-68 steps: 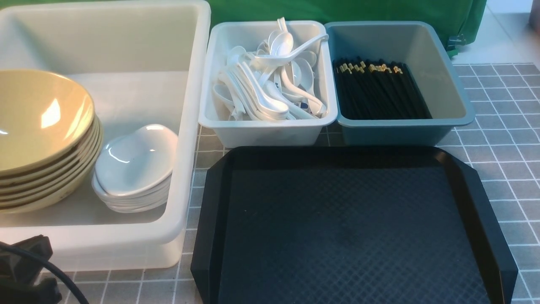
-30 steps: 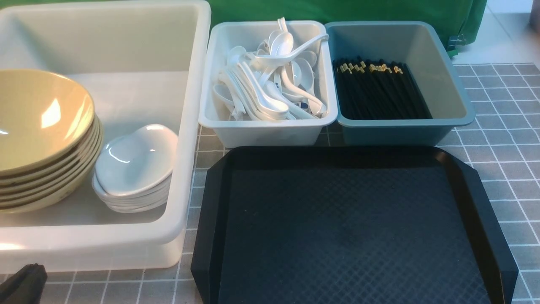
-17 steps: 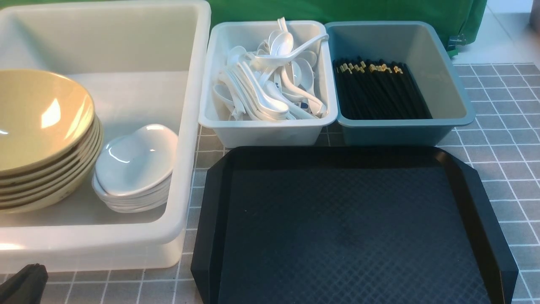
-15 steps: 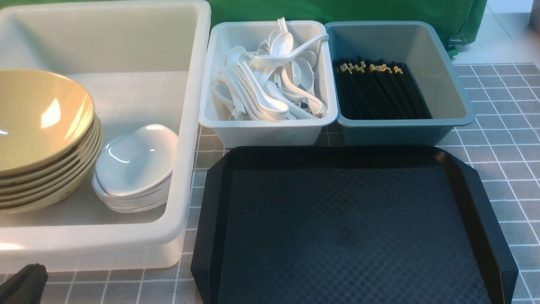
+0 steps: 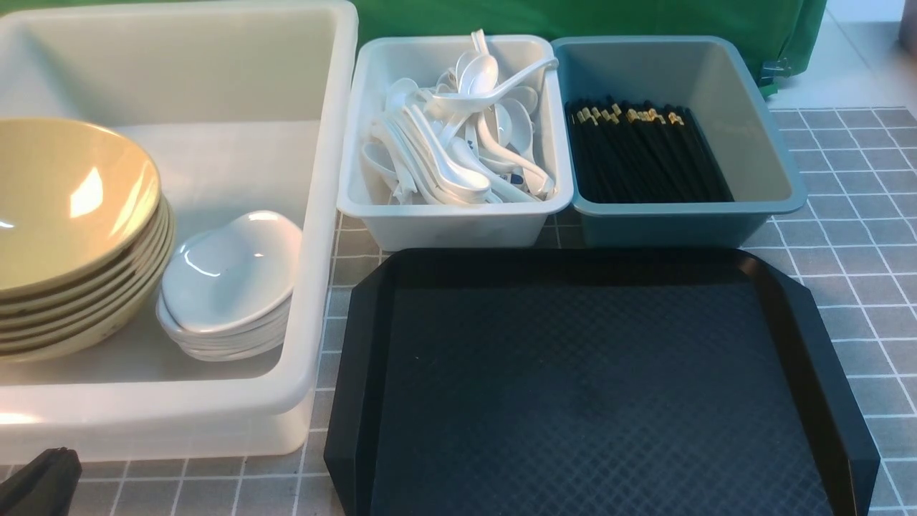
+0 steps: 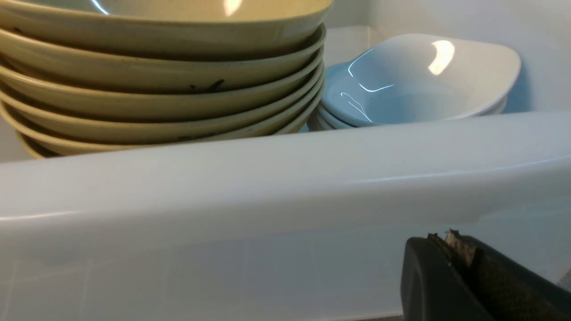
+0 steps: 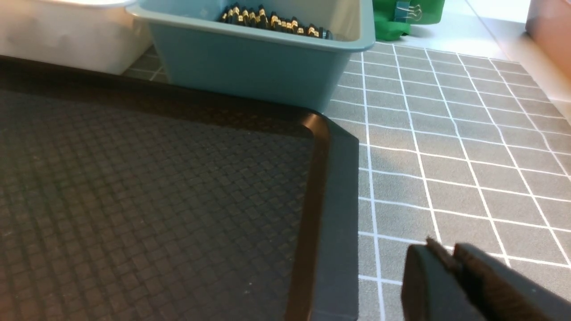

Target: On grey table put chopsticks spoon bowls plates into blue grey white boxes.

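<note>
Right tool (image 7: 450, 256) above grey table (image 7: 468, 147)

front: high, facing forward over tray (image 5: 594, 387) | wrists: low, close | right wrist shares tray (image 7: 147, 196)

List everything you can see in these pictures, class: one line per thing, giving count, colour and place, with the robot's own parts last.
grey table: one, grey tiles, under everything.
white tub: one, milky white, left.
bowls: one stack, yellow-olive, in the white tub.
plates: one stack, white, beside the bowls.
grey-white box: one, centre back.
spoons: many, white, in the grey-white box.
blue box: one, right of it.
chopsticks: many, black, gold-banded, in the blue box.
black tray: one, front, bare.
green cloth: behind the boxes.
left gripper: black, shut, outside the tub.
right gripper: black, shut, over the table.
</note>
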